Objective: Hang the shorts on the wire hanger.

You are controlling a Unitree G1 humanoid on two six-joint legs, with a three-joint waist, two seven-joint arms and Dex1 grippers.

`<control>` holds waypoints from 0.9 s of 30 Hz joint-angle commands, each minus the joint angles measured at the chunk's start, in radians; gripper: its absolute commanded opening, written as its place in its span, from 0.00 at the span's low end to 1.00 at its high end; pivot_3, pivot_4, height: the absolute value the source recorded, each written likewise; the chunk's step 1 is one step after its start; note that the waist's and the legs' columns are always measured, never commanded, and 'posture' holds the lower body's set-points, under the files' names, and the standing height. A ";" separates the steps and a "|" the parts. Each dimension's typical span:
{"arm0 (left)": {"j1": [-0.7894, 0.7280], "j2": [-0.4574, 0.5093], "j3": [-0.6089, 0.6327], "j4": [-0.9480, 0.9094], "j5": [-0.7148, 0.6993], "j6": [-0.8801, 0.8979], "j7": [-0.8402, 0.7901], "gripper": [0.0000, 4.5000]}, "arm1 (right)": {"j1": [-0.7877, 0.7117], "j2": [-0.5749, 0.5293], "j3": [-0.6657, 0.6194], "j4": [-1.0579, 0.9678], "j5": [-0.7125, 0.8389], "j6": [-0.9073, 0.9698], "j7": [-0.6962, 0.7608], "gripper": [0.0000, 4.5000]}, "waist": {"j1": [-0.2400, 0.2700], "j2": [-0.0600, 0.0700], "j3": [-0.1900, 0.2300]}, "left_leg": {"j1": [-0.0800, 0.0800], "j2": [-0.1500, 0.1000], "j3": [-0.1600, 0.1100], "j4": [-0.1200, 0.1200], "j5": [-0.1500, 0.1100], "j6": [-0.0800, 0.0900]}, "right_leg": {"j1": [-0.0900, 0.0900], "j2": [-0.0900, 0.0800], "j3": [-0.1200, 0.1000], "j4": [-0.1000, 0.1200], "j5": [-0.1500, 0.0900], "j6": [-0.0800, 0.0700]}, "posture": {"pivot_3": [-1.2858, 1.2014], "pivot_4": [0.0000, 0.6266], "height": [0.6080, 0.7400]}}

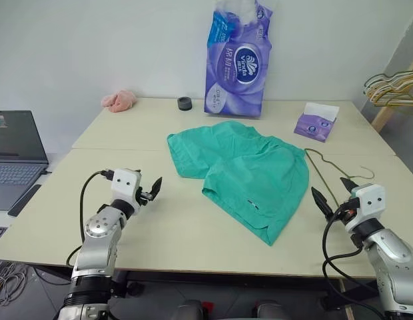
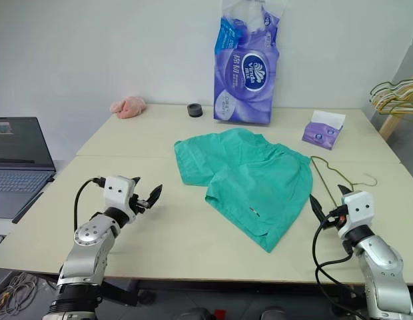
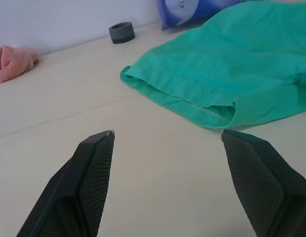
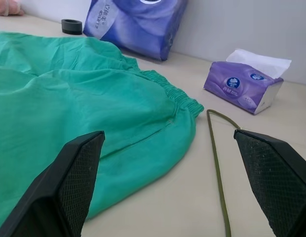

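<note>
The shorts (image 1: pixel 243 170) lie flat and spread out near the middle of the table (image 1: pixel 160 227), with their gathered waistband toward the robot's right and the leg openings toward its left. The wire hanger (image 1: pixel 324 172) lies flat on the table just beside the waistband edge, on the robot's right; part of it seems to touch or slip under the fabric, though that is hard to tell. Its hook curls away to the right.

The left end effector (image 1: pixel 148 189) hovers over bare table, apart from the left side of the shorts, with its 2 fingers partly open and nothing between them. The right end effector (image 1: pixel 334 193) hovers near the hanger's lower wire, spread wide and empty.

At the far edge of the table stand a purple pack of tissue rolls (image 1: pixel 238 57), a small dark ring (image 1: pixel 185 103) and a pink cloth (image 1: pixel 119 100). A purple tissue box (image 1: pixel 316 122) sits toward the right. A laptop (image 1: pixel 16 157) rests on the left, and a bunch of pale hangers (image 1: pixel 393 88) hangs on a wooden rack at the right.
</note>
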 commanded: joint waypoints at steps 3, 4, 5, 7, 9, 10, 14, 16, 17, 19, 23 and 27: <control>-0.040 0.003 -0.024 -0.009 -0.002 -0.034 -0.035 1.00 | 0.012 -0.022 -0.001 -0.058 -0.005 -0.038 0.025 1.00 | -0.002 0.000 -0.001 | 0.000 0.000 0.000 0.000 0.000 0.000 | 0.000 0.000 0.000 0.000 0.000 0.000 | 0.49 0.00 1.00; -0.048 0.005 -0.034 -0.007 -0.003 -0.034 -0.051 1.00 | 0.019 -0.026 -0.001 -0.060 -0.004 -0.041 0.032 1.00 | -0.002 0.000 -0.001 | 0.000 0.000 0.000 0.000 0.000 0.000 | 0.000 0.000 0.000 0.000 0.000 0.000 | 0.49 0.00 1.00; -0.057 0.009 -0.045 -0.005 -0.005 -0.033 -0.069 1.00 | 0.025 -0.028 -0.001 -0.064 -0.004 -0.042 0.036 1.00 | -0.003 -0.001 -0.001 | 0.000 0.000 0.000 0.000 0.000 0.000 | 0.000 0.000 0.000 0.000 0.000 0.000 | 0.49 0.00 1.00; -0.068 0.022 -0.073 -0.023 -0.039 -0.007 -0.151 1.00 | 0.039 -0.036 -0.001 -0.081 0.007 -0.037 0.053 1.00 | -0.004 -0.002 -0.002 | 0.000 0.000 0.000 0.000 0.000 0.000 | 0.000 0.000 0.000 0.000 0.000 0.000 | 0.49 0.00 1.00; -0.072 0.036 -0.091 -0.040 -0.061 0.008 -0.214 1.00 | 0.047 -0.043 0.002 -0.098 0.013 -0.032 0.066 1.00 | -0.007 -0.001 -0.003 | 0.000 0.000 0.000 0.000 0.000 0.000 | 0.000 0.000 0.000 0.000 0.000 0.000 | 0.48 0.00 1.00; -0.075 0.053 -0.109 -0.061 -0.086 0.031 -0.274 1.00 | 0.061 -0.062 0.014 -0.117 0.009 -0.034 0.094 1.00 | -0.011 -0.001 -0.003 | 0.000 0.000 0.000 0.000 0.000 0.000 | 0.000 0.000 0.000 0.000 0.000 0.000 | 0.48 0.00 1.00; -0.121 0.157 -0.196 -0.137 -0.170 0.177 -0.517 1.00 | 0.118 -0.169 0.101 -0.253 0.008 -0.018 0.222 1.00 | -0.030 -0.001 -0.004 | 0.000 0.000 0.000 0.000 0.000 0.000 | 0.000 0.000 -0.001 0.000 0.000 0.000 | 0.47 0.00 1.00; -0.130 0.194 -0.235 -0.151 -0.179 0.203 -0.591 1.00 | 0.118 -0.193 0.098 -0.282 0.037 0.028 0.239 1.00 | -0.036 0.000 -0.005 | 0.000 0.002 0.000 0.000 0.000 0.000 | 0.001 0.002 -0.001 0.000 0.000 0.000 | 0.47 0.01 1.00; -0.133 0.210 -0.254 -0.158 -0.186 0.212 -0.633 1.00 | 0.124 -0.208 0.094 -0.291 0.046 0.047 0.255 1.00 | -0.040 0.001 -0.005 | 0.001 0.002 0.000 0.001 0.000 0.000 | 0.002 0.002 0.000 0.000 0.000 0.000 | 0.47 0.01 1.00; -0.136 0.241 -0.288 -0.180 -0.216 0.255 -0.719 1.00 | 0.145 -0.244 0.073 -0.310 0.077 0.092 0.290 1.00 | -0.049 0.000 -0.005 | 0.001 0.001 0.001 0.001 0.000 0.000 | 0.003 0.001 0.001 -0.001 0.000 0.000 | 0.47 0.01 1.00; -0.190 0.259 -0.416 -0.157 -0.182 0.281 -0.854 1.00 | 0.258 -0.350 0.008 -0.327 0.105 0.134 0.401 1.00 | -0.050 -0.001 -0.005 | 0.000 0.001 0.000 0.001 0.000 0.000 | 0.002 0.001 0.000 -0.001 0.000 0.000 | 0.46 0.02 1.00; -0.275 0.184 -0.509 -0.092 -0.136 0.304 -0.859 1.00 | 0.305 -0.381 0.001 -0.328 0.080 0.113 0.430 1.00 | -0.050 -0.003 -0.004 | 0.000 0.002 0.000 0.002 0.000 0.000 | 0.003 0.001 -0.001 -0.001 0.000 0.000 | 0.45 0.03 1.00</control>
